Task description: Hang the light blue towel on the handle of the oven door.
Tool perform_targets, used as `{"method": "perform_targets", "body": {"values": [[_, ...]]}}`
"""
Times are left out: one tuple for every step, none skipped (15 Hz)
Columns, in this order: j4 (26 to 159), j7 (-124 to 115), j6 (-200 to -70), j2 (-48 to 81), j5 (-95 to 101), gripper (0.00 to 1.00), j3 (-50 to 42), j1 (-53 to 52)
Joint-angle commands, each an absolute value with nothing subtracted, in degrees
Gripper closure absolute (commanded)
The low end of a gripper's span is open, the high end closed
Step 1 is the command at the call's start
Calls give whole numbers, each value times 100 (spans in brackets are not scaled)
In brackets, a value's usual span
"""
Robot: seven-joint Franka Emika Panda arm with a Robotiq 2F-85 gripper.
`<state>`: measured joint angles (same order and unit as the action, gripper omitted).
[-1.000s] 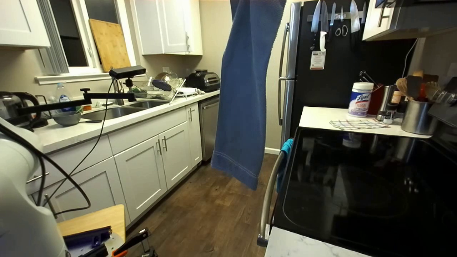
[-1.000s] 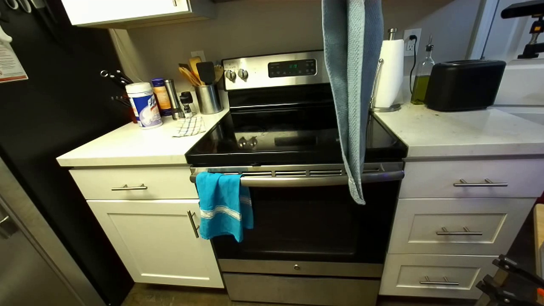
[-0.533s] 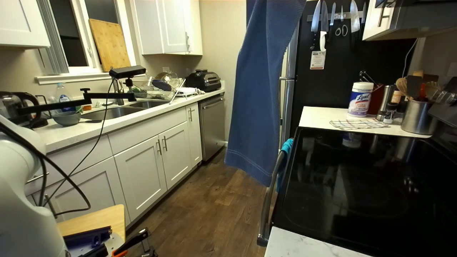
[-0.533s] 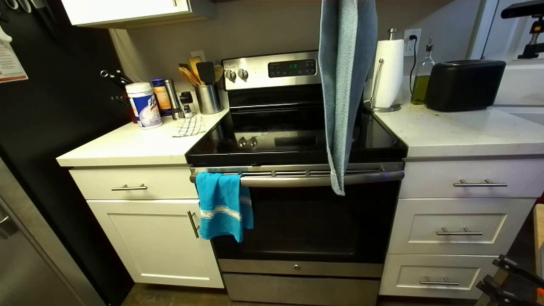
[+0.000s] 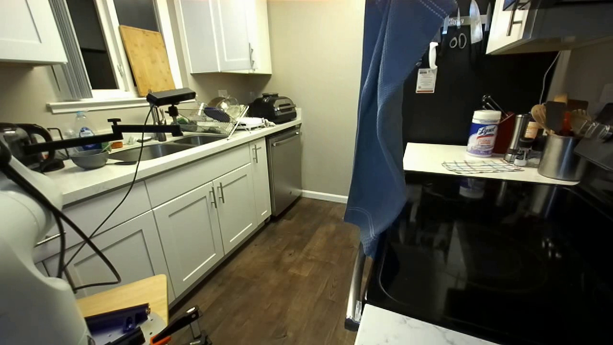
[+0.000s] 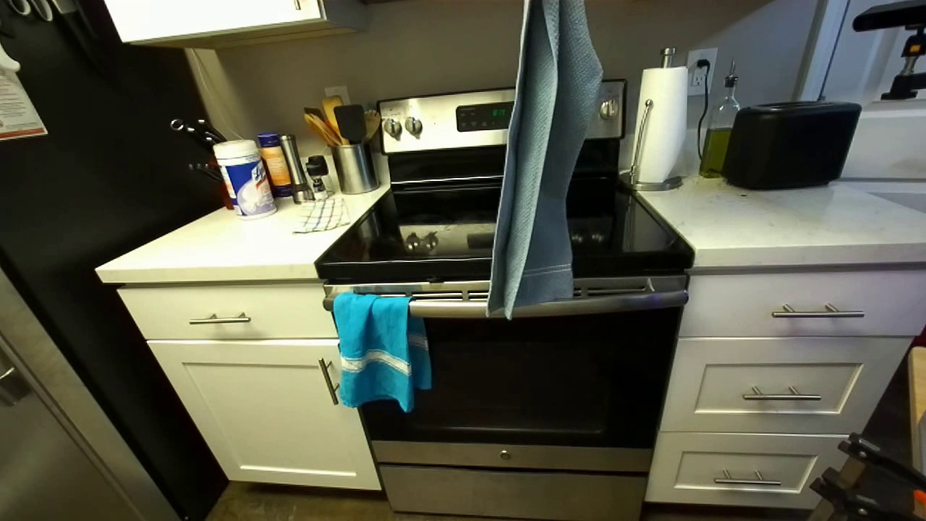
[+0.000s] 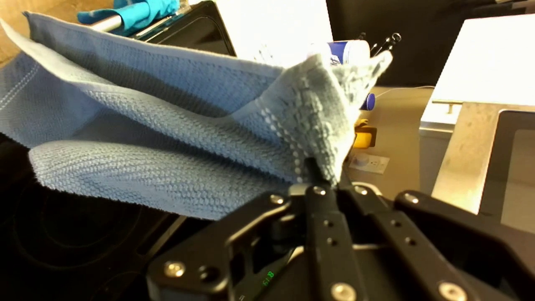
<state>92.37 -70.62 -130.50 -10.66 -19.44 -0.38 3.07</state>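
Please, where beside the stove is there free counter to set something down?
The counter before the toaster, bordered by stove and paper roll; the front of the fridge-side counter, bordered by wipes tub, checked cloth and stove. Crowded: behind tub and cloth, with orange container and utensil pot.

A light blue towel [image 6: 541, 174] hangs in front of the oven [image 6: 515, 383]; a turquoise cloth [image 6: 377, 354] drapes over the oven's handle [image 6: 622, 304]; paper towels [image 6: 663, 126] stand beside the oven.
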Motion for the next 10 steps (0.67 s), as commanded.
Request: {"method": "perform_targets", "body": {"values": [[9320,-7493,-13509,-1005,-2007,99,-62,327],[9356,-7583,-13643,-1008,-1985,99,-65,327],[9417,-7645,-13821,-1047,-1972,99,-62,320],[9456,-7673,-13950,-1095,-1964,99,-60,313],[9476,-7711,-14045,-1148,-1939,99,-52,308],[9492,-7733,-14133,-1210,-1907,99,-37,300],[9533,-7743,-14236,-1306,-1893,99,-20,291],[9550,-7740,-14319,-1373,-1894,99,-5,282],[9574,-7768,-14396,-1444,-1860,99,26,281],[9572,-7791,-14423,-1485,-1818,99,57,287]]}}
